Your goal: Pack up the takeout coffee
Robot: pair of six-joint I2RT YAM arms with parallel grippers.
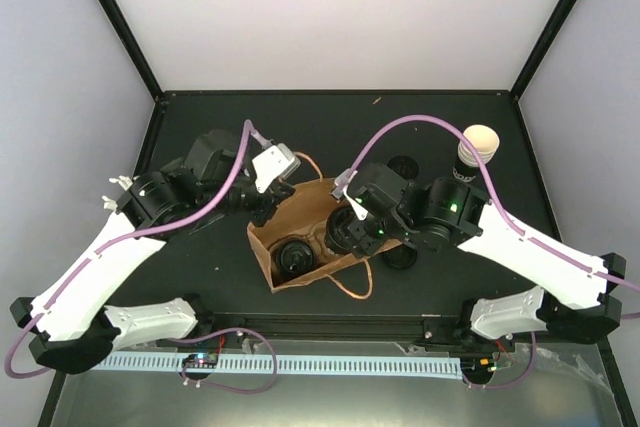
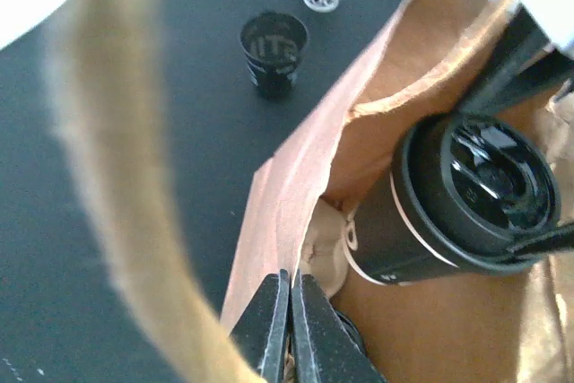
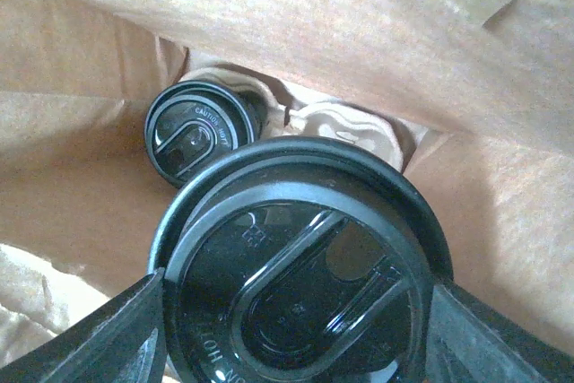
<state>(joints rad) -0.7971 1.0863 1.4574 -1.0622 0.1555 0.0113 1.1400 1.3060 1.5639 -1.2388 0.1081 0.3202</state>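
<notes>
Inside the brown bag [image 3: 269, 33], in the right wrist view, the coffee cup [image 3: 296, 293] fills the bottom of the picture. Its black lid faces the camera. The right gripper [image 3: 296, 347] has one finger on each side of the cup and squeezes it. Just past it sits the other cup [image 3: 199, 132] in a cardboard tray [image 3: 345, 127]. A free hole seems to lie beside that cup. I think the coffee cup must go down, bottom first, into that hole.

In the left wrist view, the left gripper [image 2: 289, 311] has its fingers pressed together on the edge of the bag. The coffee cup leans a little inside the bag, with its lid up and to the right. I cannot tell if its bottom touches the tray.

From above, the right arm is the one at the cup. The left arm only holds the far left side of the bag.
</notes>
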